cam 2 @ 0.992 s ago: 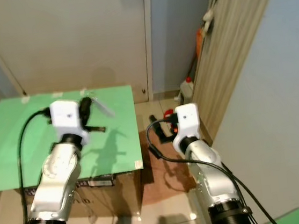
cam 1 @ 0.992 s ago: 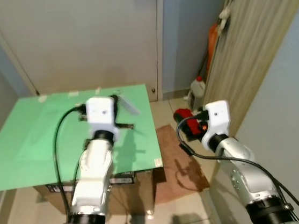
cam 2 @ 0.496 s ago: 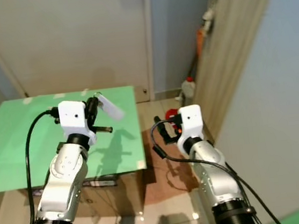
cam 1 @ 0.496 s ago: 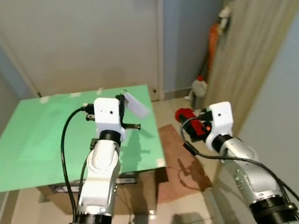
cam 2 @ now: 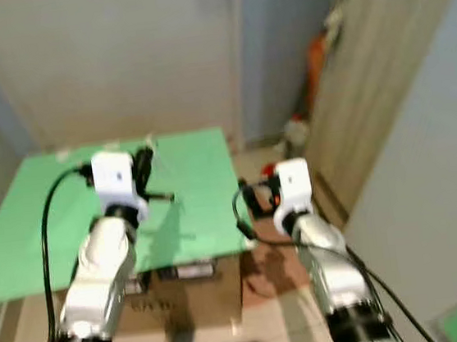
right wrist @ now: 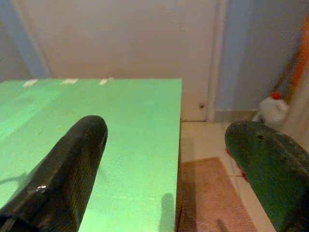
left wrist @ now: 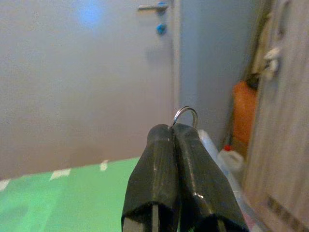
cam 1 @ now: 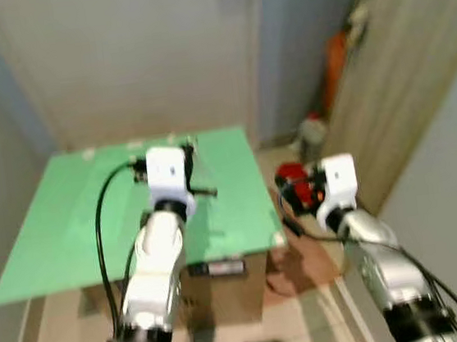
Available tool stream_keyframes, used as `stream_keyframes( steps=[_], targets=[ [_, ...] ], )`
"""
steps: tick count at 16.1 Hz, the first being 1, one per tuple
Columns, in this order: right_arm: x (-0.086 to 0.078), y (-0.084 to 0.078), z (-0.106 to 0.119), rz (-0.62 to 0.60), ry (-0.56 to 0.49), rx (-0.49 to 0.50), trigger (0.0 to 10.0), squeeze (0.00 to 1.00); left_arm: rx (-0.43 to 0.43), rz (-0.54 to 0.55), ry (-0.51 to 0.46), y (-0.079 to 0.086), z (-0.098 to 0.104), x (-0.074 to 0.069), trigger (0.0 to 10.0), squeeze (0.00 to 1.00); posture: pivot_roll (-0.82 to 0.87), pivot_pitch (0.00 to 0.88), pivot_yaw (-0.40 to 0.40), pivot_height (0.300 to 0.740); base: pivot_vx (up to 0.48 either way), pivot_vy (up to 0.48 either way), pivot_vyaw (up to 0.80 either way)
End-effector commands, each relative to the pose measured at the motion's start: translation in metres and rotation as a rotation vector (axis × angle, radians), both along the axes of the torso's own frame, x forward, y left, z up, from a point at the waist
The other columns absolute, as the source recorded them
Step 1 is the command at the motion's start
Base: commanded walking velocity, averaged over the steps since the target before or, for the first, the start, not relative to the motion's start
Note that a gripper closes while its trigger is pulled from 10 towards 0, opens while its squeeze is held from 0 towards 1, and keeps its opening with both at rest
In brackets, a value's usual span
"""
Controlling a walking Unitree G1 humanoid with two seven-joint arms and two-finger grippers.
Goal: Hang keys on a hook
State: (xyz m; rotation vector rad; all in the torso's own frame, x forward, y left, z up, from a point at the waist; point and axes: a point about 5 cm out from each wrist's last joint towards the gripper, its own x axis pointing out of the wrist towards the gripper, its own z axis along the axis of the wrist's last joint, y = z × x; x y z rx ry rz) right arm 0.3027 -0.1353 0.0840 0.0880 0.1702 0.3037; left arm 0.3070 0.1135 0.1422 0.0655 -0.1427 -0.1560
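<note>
Green tabletop (cam 1: 70, 230) lies under my raised left gripper (left wrist: 175, 133), whose fingers are pinched tight on the key ring (left wrist: 186, 115), loop poking past the tips so it could slip over a hook. I see no hook yet, only the grey door (left wrist: 87, 72). My right gripper (right wrist: 169, 169) hovers spread wide, holding nothing. A bottle stands in the corner by the wooden panel (cam 1: 415, 67).

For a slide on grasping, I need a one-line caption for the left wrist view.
Left gripper shut on a key ring, facing a pale door above the green table.
</note>
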Motion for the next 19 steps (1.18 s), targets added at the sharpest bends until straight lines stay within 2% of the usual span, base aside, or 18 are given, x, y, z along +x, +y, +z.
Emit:
stream_keyframes(
  steps=[1, 6, 15, 19],
  targets=[
    [0.001, 0.005, 0.002, 0.008, -0.007, 0.008, 10.0, 0.0, 0.016, 0.017, -0.013, 0.006, 0.003, 0.002, 0.0, 0.0, -0.03, 0.0, 0.0, 0.74, 0.0, 0.0, 0.0],
    [0.002, 0.005, 0.003, 0.002, -0.013, 0.001, 10.0, 0.0, 0.033, -0.009, -0.018, 0.003, 0.003, 0.001, 0.0, 0.0, -0.03, 0.0, 0.006, 0.74, 0.0, 0.0, 0.0],
    [0.001, 0.003, -0.001, -0.001, 0.007, 0.007, 10.0, 0.0, -0.007, -0.15, -0.008, -0.007, 0.001, -0.004, 0.0, 0.0, -0.03, 0.0, 0.008, 0.74, 0.0, 0.0, -0.73],
    [0.002, 0.002, -0.001, 0.003, 0.009, 0.003, 10.0, 0.0, -0.003, -0.171, -0.017, -0.009, 0.002, -0.006, 0.0, 0.0, -0.03, 0.0, 0.006, 0.74, 0.0, 0.0, -0.73]
  ],
)
